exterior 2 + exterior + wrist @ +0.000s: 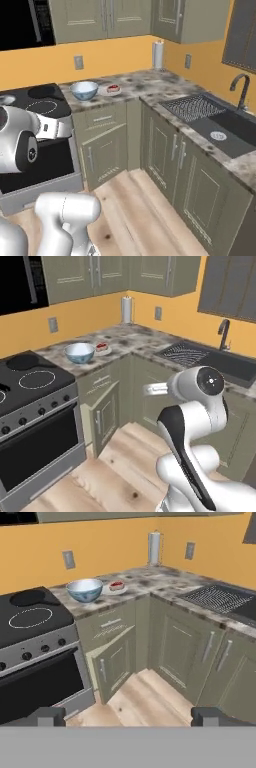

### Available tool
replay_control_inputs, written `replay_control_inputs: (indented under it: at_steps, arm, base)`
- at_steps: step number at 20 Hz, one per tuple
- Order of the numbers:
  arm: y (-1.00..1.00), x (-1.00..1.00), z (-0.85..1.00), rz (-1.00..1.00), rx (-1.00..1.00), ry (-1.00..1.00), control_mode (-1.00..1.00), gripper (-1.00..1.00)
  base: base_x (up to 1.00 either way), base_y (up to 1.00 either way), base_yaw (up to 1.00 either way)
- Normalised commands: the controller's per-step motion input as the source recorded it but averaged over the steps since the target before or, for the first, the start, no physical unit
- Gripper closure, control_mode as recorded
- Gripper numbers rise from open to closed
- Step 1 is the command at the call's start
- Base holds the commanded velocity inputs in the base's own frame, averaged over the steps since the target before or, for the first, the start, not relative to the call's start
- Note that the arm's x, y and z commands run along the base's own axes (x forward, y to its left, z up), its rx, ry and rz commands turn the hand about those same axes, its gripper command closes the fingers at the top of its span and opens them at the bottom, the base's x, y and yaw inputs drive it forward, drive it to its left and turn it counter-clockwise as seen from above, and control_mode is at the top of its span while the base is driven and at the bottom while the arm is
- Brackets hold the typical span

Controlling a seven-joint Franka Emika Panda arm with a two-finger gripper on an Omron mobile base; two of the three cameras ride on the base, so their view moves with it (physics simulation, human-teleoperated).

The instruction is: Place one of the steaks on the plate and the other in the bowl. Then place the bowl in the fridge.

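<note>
We see the corner bench (150, 579) from a distance, with the gripper (129, 716) raised well clear of it and its fingers (50, 716) spread wide apart, holding nothing. The bowl (84, 590) stands on the bench just beside the stove (30, 619), and the plate (116, 587) sits next to it, toward the corner, carrying one red steak (116, 585). Whether the second steak lies inside the bowl we cannot tell, since the bowl's interior is too small to read. We judge the plating step done and the bowl step, or the carry to the fridge, in hand. The next move calls for approaching the bench and lowering the open fingers over the bowl's rim. No brand, label or legible writing appears on any surface.
</note>
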Motion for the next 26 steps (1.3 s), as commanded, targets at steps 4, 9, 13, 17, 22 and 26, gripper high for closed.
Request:
replay_control_inputs:
  at_steps: [4, 9, 13, 17, 22, 26]
  arm:
    - [0.0, 0.0, 0.0, 0.0, 0.0, 0.0, 1.0, -1.0]
    - [0.0, 0.0, 0.0, 0.0, 0.0, 0.0, 1.0, -1.0]
    - [0.0, 0.0, 0.0, 0.0, 0.0, 0.0, 1.0, -1.0]
    - [0.0, 0.0, 0.0, 0.0, 0.0, 0.0, 1.0, -1.0]
    - [0.0, 0.0, 0.0, 0.0, 0.0, 0.0, 1.0, -1.0]
    - [0.0, 0.0, 0.0, 0.0, 0.0, 0.0, 1.0, -1.0]
  base:
    - [1.0, 0.06, 0.5]
    - [1.0, -0.23, 0.52]
    - [1.0, -0.61, 0.42]
    - [0.96, -0.22, 0.39]
    - [0.84, -0.18, 0.36]
    - [0.44, -0.98, 0.19]
